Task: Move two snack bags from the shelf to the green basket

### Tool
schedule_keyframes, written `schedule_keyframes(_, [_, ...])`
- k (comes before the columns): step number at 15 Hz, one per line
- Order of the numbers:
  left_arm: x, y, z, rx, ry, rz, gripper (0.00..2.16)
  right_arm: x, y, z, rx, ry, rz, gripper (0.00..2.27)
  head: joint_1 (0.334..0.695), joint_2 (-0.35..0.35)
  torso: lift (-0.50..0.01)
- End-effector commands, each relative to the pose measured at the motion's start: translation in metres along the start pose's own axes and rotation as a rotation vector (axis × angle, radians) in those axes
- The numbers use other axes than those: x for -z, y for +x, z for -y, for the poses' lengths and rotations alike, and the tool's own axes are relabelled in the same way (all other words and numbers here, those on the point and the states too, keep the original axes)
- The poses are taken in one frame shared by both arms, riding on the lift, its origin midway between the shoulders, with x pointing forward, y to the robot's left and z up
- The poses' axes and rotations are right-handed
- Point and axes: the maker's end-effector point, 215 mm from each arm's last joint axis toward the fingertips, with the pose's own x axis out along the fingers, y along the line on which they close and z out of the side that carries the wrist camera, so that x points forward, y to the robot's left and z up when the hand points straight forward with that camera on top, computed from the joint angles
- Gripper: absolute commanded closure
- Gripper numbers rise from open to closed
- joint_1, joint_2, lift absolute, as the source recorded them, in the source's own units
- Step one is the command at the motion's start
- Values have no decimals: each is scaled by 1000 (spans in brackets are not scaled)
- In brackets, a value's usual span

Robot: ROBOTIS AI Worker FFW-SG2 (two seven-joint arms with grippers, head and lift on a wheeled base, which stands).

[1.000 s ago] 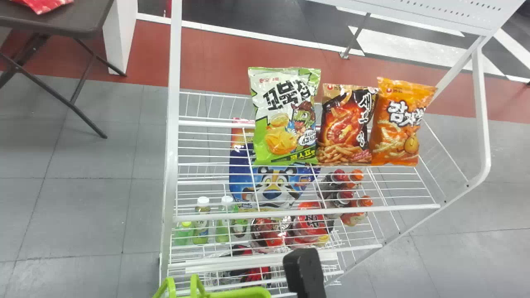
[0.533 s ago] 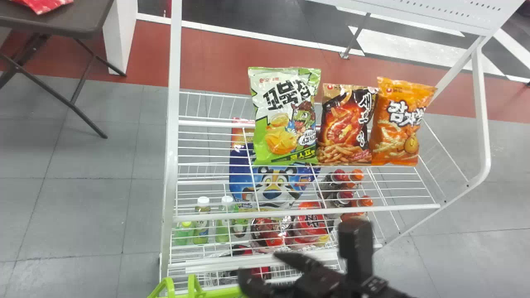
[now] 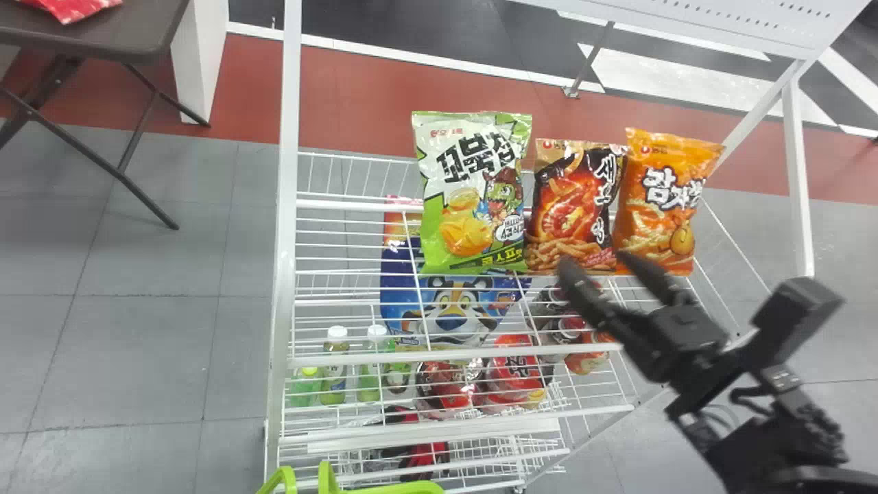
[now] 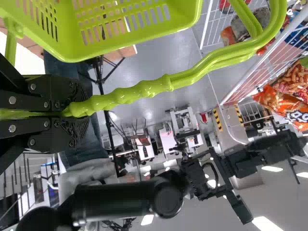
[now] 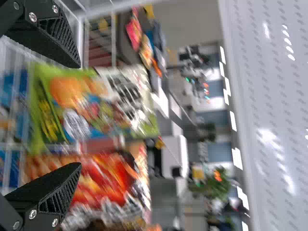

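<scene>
Chip bag (image 3: 473, 192) in green and white, shrimp-snack bag (image 3: 573, 206) in black and red, potato-snack bag (image 3: 662, 199) in orange, all upright, side by side on the upper wire shelf (image 3: 480, 352). Likely light, soft and puffy, slick outside, brittle inside. Right gripper (image 3: 598, 263) wide apart and empty near the middle bag's lower part. Best to straddle one bag alone across its sides, around mid-height, clear of close neighbours, then squeeze gently, without crushing or bursting. Left gripper (image 4: 85, 108) clamped around the handle (image 4: 154, 86) of the green basket (image 4: 67, 48).
</scene>
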Motion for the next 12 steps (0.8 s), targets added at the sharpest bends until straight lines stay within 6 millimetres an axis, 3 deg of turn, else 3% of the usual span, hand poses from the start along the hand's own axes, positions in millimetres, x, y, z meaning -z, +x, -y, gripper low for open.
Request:
schedule_keyframes(1, [2, 1, -2, -4, -5, -14, 2132, -16, 15, 61, 104, -33, 51, 87, 695, -350, -15])
schedule_keyframes(6, [6, -1, 1, -10, -13, -28, 2132, -2, 57, 123, 194, -63, 13, 87, 695, -350, -15])
schedule_keyframes(10, [10, -2, -1, -15, -22, -29, 2132, 32, 64, 173, 270, -30, -63, 87, 695, -350, -15])
schedule_keyframes(12, [10, -3, -1, -16, -24, -29, 2132, 37, 65, 190, 293, -15, -69, 83, 695, -350, -15])
